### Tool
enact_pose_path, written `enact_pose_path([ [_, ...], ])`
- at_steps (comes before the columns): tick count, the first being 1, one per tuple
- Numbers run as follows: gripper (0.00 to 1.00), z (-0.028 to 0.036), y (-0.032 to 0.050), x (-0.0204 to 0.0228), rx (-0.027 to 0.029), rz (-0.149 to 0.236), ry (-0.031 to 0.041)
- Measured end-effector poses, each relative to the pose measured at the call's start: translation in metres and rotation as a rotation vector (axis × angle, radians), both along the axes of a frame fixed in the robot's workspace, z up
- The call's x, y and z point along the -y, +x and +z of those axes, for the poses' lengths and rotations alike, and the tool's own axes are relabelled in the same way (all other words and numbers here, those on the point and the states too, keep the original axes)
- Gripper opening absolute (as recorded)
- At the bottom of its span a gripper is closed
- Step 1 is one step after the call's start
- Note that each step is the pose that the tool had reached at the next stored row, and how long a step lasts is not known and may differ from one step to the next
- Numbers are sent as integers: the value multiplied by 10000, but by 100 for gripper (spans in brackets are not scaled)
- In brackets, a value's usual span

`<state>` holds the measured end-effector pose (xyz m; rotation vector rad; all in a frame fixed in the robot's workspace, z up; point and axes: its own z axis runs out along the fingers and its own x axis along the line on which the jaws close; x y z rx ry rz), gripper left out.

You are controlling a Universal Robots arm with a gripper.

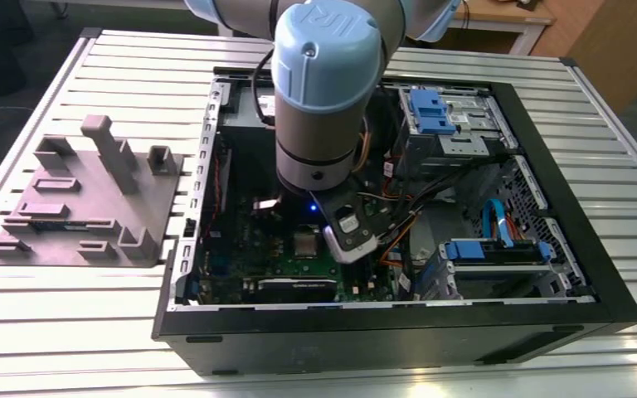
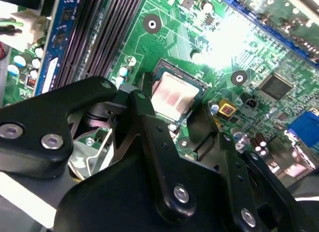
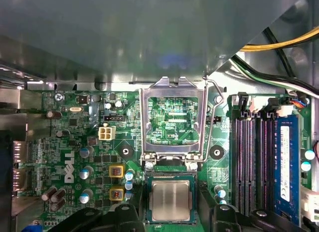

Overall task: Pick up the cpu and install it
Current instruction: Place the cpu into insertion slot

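The cpu is seen in the first wrist view as a small flat square chip with a silvery-grey metal top and a thin pale rim. It is laid flat, top face up, squarely inside the dark socket on the green board. The hinged metal frame is swung open just beside it, so the chip is left uncovered. In the second wrist view the cpu is washed pale by glare. It is flanked by black fingers set wider than the chip.
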<state>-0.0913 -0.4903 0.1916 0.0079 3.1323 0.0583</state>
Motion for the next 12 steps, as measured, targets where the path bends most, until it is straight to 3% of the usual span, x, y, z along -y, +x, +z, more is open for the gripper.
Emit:
enact_pose_path([
  [5,47,113,1,0,-55,1,1],
  [8,35,169,0,0,-96,1,1],
  [12,17,184,1,-1,-122,1,4],
])
